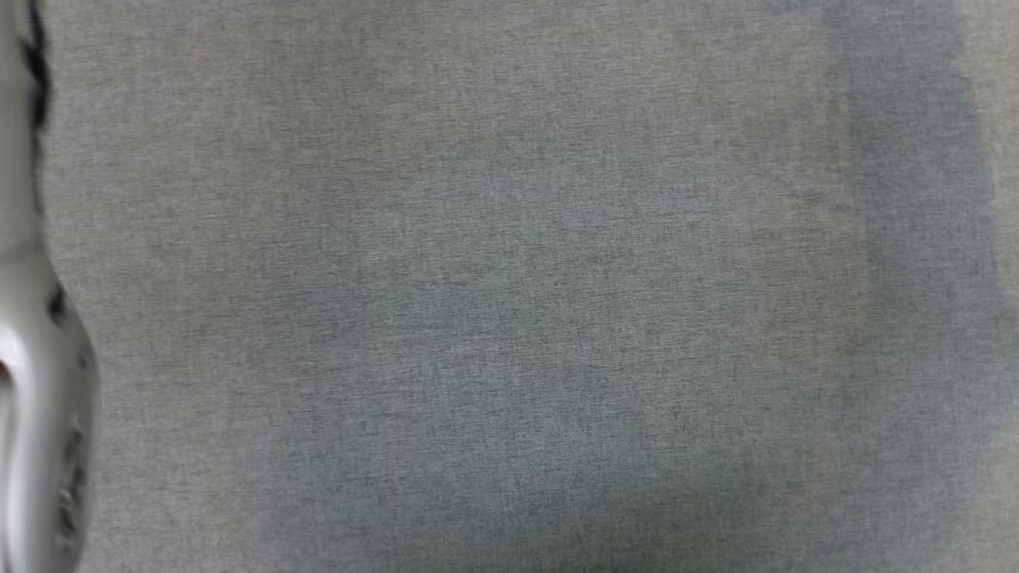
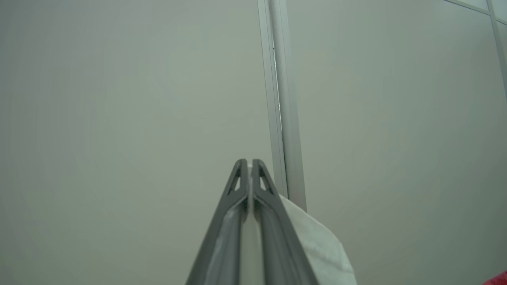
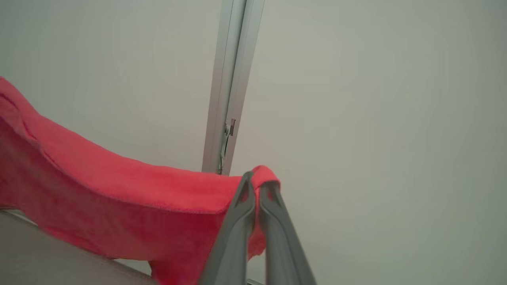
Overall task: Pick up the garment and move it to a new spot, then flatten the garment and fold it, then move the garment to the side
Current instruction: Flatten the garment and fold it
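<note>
Two dark right fingers point(image 3: 250, 186) are pinched tight on the top edge of the red garment point(image 3: 119, 190). The garment hangs in the air above the gray worktop point(image 3: 35, 253). It stretches away to one side like a sheet on a line.

The left fingers point(image 2: 244, 168) are squeezed together too. A pale flap point(image 2: 317, 241) sits right beside them, and a bit of red cloth point(image 2: 497, 279) peeks in at the corner of that view. I cannot tell if they hold the garment or nothing.

From the head view, a pale arm point(image 1: 32, 382) shows at the left edge, over the gray worktop.

I think this is the moving step: the garment is up and needs a new spot. Next it should come down slowly onto the worktop. It should be pulled wide so it lands flat with no bumps. Only then should the fingers let go.
</note>
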Tool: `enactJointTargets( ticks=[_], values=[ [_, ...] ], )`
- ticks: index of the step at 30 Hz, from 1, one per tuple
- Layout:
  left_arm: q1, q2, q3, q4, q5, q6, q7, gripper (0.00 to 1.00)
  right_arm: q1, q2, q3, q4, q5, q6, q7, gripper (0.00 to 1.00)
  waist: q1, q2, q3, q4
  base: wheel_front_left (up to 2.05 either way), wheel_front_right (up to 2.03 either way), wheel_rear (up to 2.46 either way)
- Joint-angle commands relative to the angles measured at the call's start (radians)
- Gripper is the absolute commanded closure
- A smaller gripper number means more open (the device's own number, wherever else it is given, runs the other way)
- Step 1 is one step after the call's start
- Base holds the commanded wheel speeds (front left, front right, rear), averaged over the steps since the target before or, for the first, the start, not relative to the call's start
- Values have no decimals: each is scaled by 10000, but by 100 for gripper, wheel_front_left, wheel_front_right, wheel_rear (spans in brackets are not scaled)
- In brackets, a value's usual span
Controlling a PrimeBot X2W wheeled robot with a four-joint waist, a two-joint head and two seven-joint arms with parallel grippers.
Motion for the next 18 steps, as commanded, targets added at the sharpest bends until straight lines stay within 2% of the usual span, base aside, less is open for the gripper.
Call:
enactJointTargets(
  ticks=[1,4,7,14,18],
  values=[
    [600,62,-145,-119,162,-55,7,100,558,37,114,-36,97,-6,-66,100,0,0,-97,92,0,0,0],
    [1891,97,-272,-312,211,-80,6,100,1551,-42,742,-124,-63,-8,-60,100,0,0,-427,172,0,0,0],
    [3172,262,-416,-444,274,-86,5,100,2417,-127,926,-30,261,-8,-61,100,0,0,-854,254,0,0,0],
    [5741,1006,-1437,-615,317,-83,4,100,4075,-352,1521,296,1061,-8,-62,100,0,0,-2026,394,0,0,0],
    [7033,1493,-2055,-608,112,-84,6,100,4903,-442,2447,593,1761,-8,-61,100,0,0,-2778,447,0,0,0]
  ],
)
